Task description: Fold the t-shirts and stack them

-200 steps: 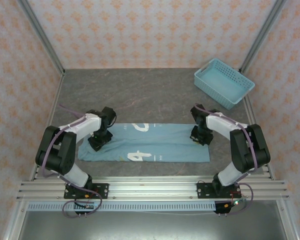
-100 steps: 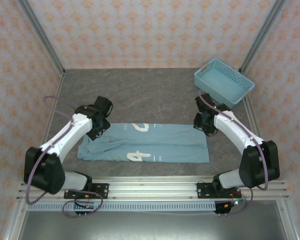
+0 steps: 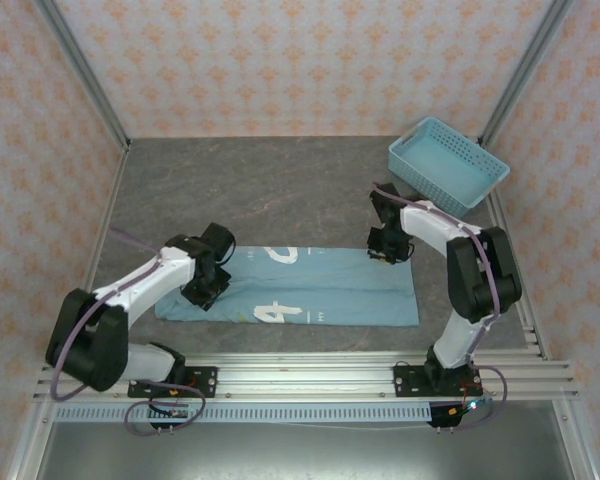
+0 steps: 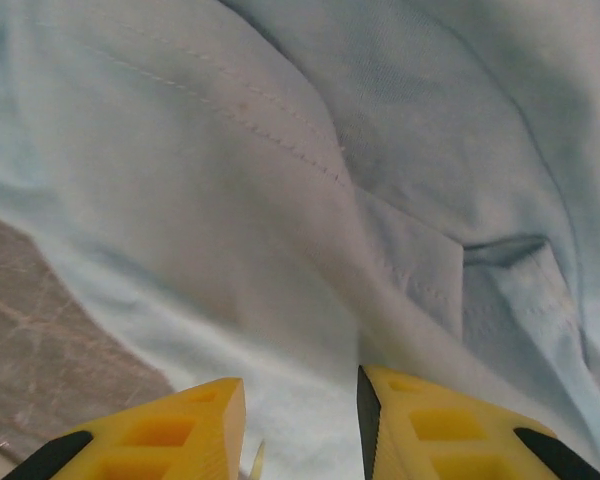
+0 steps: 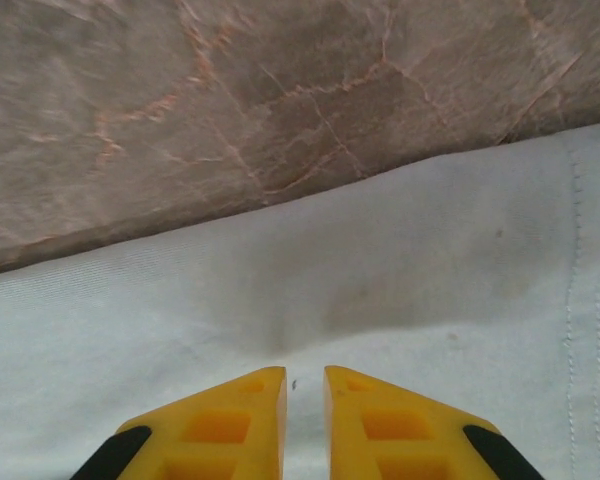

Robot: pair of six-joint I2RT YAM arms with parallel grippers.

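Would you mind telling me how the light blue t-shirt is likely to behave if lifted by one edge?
Probably floppy: the t-shirt lies in folded layers with soft creases, so it should drape and sag. Pushed, it would probably bunch on the matte table rather than slide whole.

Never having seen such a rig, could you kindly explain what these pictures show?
Two robot arms are bolted at the near edge of a grey table. One picture looks down from above; the other two come from cameras on the wrists, showing each arm's own yellow fingers. A light blue t-shirt, folded into a strip, lies flat; a blue basket stands far right. The left claw stands open over the shirt's left end. The right claw, nearly closed, is at its far right corner; whether it pinches cloth is unclear.
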